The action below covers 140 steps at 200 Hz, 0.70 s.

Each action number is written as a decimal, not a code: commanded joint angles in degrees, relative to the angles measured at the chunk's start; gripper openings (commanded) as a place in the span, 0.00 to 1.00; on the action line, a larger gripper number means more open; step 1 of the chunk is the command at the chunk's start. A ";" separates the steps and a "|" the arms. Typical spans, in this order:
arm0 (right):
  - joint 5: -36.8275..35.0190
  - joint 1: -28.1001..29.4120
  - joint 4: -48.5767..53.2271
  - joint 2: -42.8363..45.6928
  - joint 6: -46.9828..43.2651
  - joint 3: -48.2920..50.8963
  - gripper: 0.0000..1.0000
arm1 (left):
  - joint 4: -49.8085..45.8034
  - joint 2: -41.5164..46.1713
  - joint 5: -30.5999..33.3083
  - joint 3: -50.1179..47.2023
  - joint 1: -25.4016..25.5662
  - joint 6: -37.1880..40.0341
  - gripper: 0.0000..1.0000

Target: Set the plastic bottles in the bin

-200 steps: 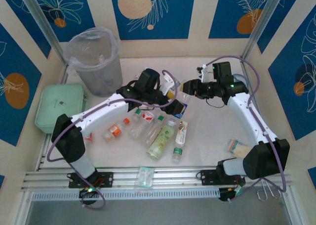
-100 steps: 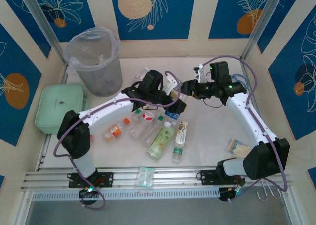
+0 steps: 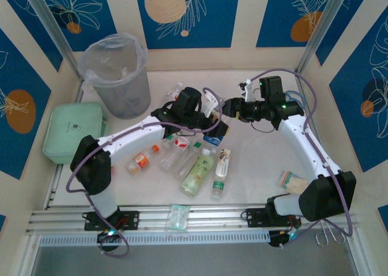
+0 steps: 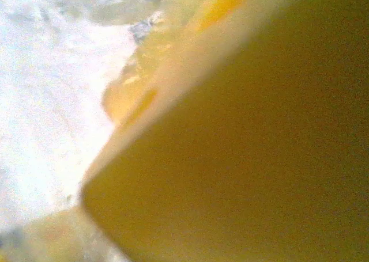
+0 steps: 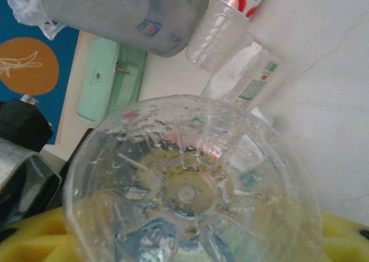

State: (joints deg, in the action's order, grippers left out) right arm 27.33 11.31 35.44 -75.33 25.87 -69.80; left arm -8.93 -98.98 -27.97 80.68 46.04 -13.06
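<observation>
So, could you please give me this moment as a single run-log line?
right gripper: opening around clear bottle | left gripper: beside it, grip unclear | bin: far left, upright | loose bottles: on table

Left wrist view: all blur, yellow surface (image 4: 242, 158) out of focus. Left gripper (image 3: 215, 123) fingers visible beyond its wrist. Right wrist view: bottle (image 5: 190, 187) base cut off below, bin (image 5: 127, 8) cropped above.

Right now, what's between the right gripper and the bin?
The left arm's wrist in the top view; two clear bottles in the right wrist view.
</observation>
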 commanded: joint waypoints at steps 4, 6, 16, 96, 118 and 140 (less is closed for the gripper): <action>2.91 -2.85 2.88 3.54 0.70 1.89 0.74 | 1.80 1.38 2.45 -1.09 -1.14 -0.44 0.53; 3.23 -3.11 2.92 3.66 0.64 1.93 0.75 | 1.81 1.34 2.60 -1.11 -1.13 -0.40 0.53; 4.80 -4.49 3.34 4.13 0.29 2.04 0.77 | 1.71 1.25 3.00 -1.14 -1.23 -0.51 0.53; 5.37 -12.89 7.07 7.74 -0.43 3.07 0.82 | -6.06 3.51 7.65 7.00 -5.39 5.10 0.46; 2.89 -12.99 7.10 7.74 -0.29 3.90 0.82 | -16.18 3.35 11.29 16.43 -7.75 12.12 0.46; 1.72 -12.98 6.70 7.22 -0.10 4.41 0.82 | -21.57 2.85 13.09 24.63 -12.43 14.11 0.41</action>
State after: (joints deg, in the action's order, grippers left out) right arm 30.17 -1.52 40.82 -68.45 25.50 -66.24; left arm -22.41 -98.76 -18.57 96.68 38.26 -4.69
